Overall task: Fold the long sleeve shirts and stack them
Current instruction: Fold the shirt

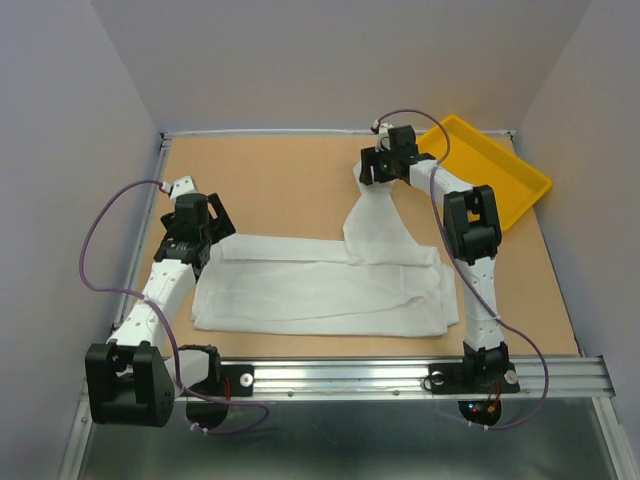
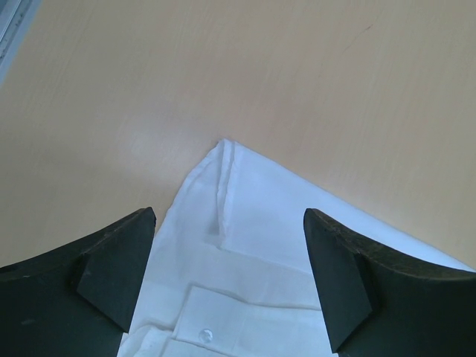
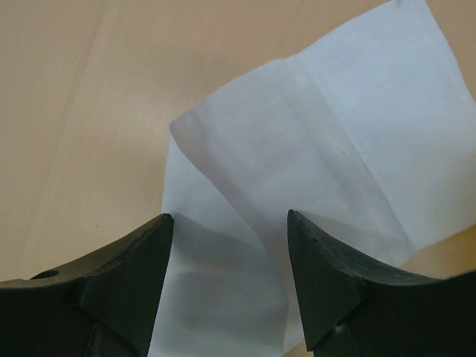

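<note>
White long sleeve shirt (image 1: pixel 320 285) lies flat on the worktop (image 1: pixel 270 180) between the two pincers, body partly folded into a wide band. Only one shirt seen. One sleeve (image 1: pixel 378 225) runs from the body out to the right pincer (image 3: pixel 230 219). Cloth passes between its jaws, which sit moderately apart, no clamp visible. Left pincer (image 2: pixel 229 216) is wide apart above a shirt corner (image 2: pixel 223 145) just ahead of its tips. Yellow tray (image 1: pixel 500 175) sits just beyond the right pincer. Step, judged: folding the sleeve in. Next: close on the sleeve end, carry it back over the body, lay it smooth.
</note>
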Controlling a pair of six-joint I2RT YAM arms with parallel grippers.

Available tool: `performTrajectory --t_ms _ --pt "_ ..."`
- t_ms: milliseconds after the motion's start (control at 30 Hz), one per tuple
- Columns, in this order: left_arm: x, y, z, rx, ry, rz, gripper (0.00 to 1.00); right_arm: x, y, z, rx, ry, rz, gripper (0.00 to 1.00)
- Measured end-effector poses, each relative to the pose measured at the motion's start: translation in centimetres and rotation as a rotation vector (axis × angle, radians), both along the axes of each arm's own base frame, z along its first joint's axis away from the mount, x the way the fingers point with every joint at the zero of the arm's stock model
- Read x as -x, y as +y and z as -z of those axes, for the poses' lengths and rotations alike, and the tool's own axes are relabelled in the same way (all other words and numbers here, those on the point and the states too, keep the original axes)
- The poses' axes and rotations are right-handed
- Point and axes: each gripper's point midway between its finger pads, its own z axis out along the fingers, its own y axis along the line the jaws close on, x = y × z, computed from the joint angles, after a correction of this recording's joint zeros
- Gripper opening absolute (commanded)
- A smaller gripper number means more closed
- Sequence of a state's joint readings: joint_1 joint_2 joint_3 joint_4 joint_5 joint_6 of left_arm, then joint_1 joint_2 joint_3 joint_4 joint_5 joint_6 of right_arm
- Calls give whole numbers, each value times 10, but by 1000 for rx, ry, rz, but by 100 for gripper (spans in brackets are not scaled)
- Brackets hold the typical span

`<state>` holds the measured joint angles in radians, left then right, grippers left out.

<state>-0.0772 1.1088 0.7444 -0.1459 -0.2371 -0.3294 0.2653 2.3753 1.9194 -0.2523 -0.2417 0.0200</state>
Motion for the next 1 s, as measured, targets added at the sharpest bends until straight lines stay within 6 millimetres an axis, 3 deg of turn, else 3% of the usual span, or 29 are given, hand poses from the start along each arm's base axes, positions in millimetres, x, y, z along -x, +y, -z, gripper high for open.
performTrajectory --t_ms 167,200,333,567,733,867,900,1000 --pt "0 0 0 -3 0 0 92 4 11 8 16 -13 -89 63" --pt "0 1 0 -3 0 0 92 5 15 8 18 -18 -109 57" --pt "0 1 0 -7 1 0 92 12 29 7 22 -30 -172 9" --pt "0 1 0 -9 1 -2 91 19 42 -4 14 -49 -233 5" --pt "0 1 0 -9 0 -2 91 42 45 -64 -22 -118 -277 5" --pt "0 1 -2 -9 -5 -2 91 94 51 -149 -81 -235 -345 6" --pt "0 1 -3 -8 -8 -2 91 119 59 -175 -105 -277 -384 6" --pt "1 1 -7 -6 -20 0 91 176 84 -193 -157 -303 -491 9"
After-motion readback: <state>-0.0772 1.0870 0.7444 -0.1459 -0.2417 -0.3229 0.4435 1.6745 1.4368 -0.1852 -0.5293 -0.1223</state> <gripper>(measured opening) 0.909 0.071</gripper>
